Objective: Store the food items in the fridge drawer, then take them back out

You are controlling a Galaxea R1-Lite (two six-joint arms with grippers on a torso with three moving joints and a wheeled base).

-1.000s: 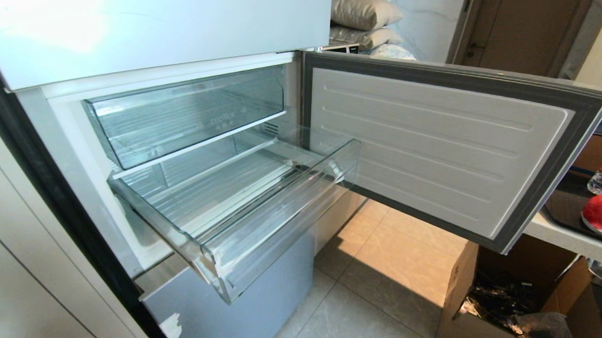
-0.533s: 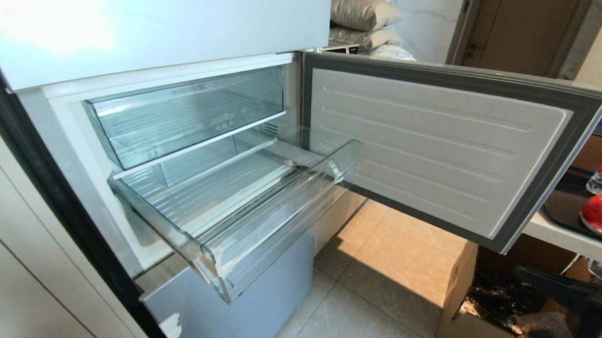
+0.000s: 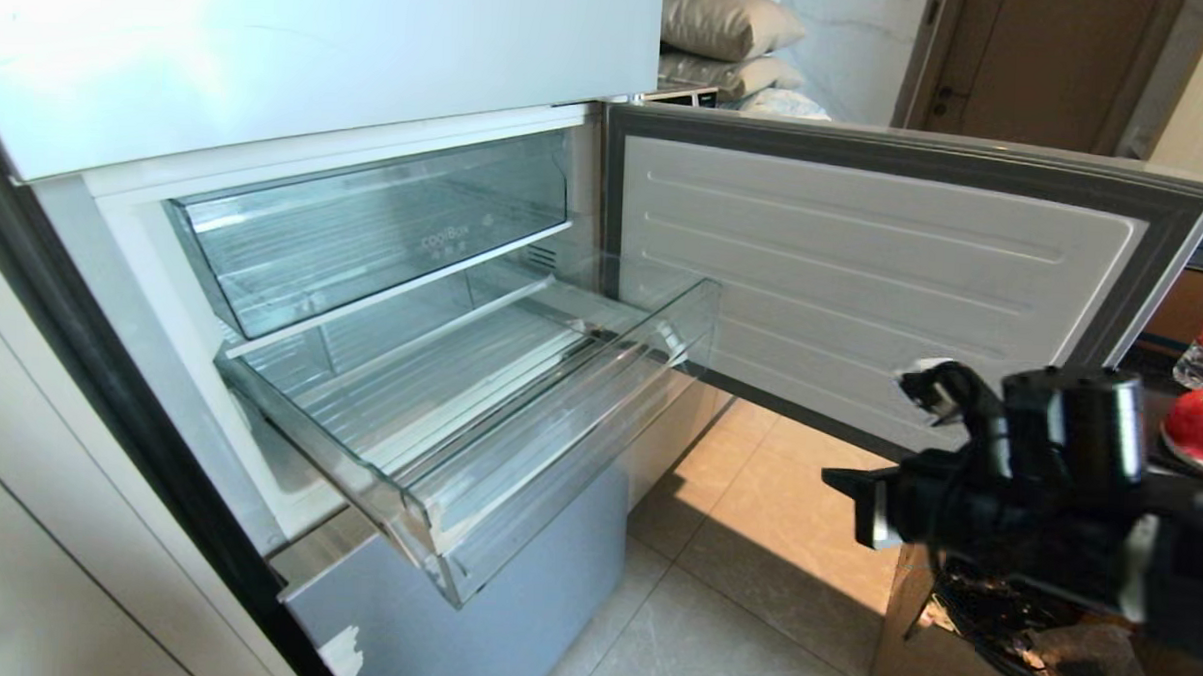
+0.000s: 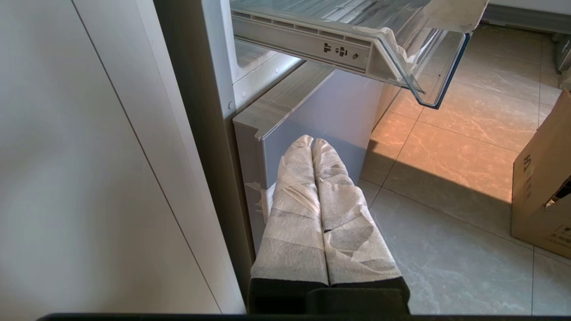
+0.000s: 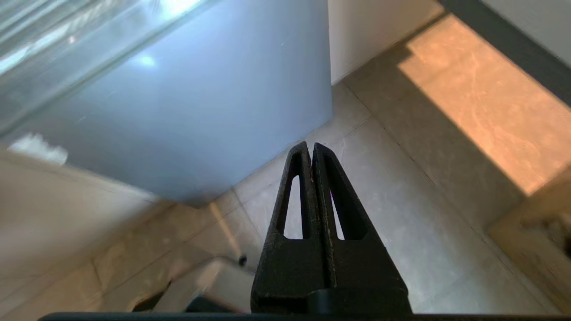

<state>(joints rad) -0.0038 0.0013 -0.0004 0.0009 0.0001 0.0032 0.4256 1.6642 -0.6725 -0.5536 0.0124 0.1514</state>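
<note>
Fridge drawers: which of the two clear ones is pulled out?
The lower drawer, wide and shallow with a ribbed floor, juts out past the fridge front. The upper "coolBox" drawer sits pushed in.

The right arm (image 3: 1046,494) reaches in from the robot's right at mid-height, its black wrist housing trailing looped cables. The right gripper (image 5: 311,149) points forward and slightly down, its two black slotted fingers (image 5: 294,196) pressed together with nothing between them. The left gripper (image 4: 312,142) hangs low, its white-wrapped fingers (image 4: 296,209) also closed flat and empty.
</note>
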